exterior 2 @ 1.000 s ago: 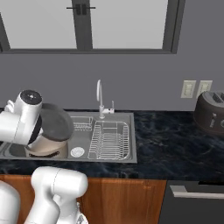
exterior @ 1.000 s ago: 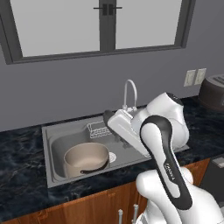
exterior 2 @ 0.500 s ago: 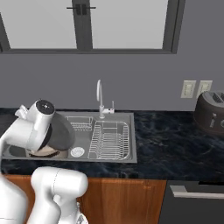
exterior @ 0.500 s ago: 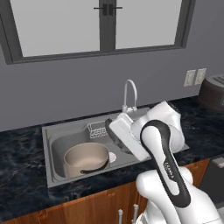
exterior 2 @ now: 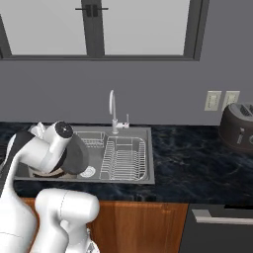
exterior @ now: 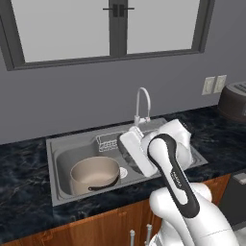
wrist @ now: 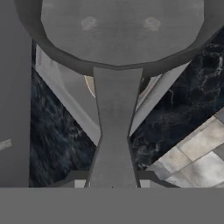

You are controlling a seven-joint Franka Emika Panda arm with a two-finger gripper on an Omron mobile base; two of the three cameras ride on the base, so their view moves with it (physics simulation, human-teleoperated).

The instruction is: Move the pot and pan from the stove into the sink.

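The beige pot (exterior: 94, 174) stands in the left basin of the sink (exterior: 53, 192), its dark handle toward the front. A sliver of the pot (wrist: 89, 85) also shows under the pan in the hand view. My gripper (wrist: 113, 179) is shut on the long handle of the grey pan (wrist: 122, 30), which hangs tilted over the sink. From the right base view the pan (exterior 2: 76, 154) is a dark disc in front of the hand, above the left basin of the sink (exterior 2: 148, 163). In the left base view my gripper (exterior: 126, 146) sits just right of the pot. The stove is out of view.
A curved faucet (exterior: 142, 103) rises behind the basin, and a wire rack (exterior 2: 125, 158) fills its right side. A dark toaster (exterior 2: 239, 126) stands on the black marbled counter at the far right. A window spans the wall above.
The arm has carried the pan rightward and down, still over the left basin. The pot has not moved.
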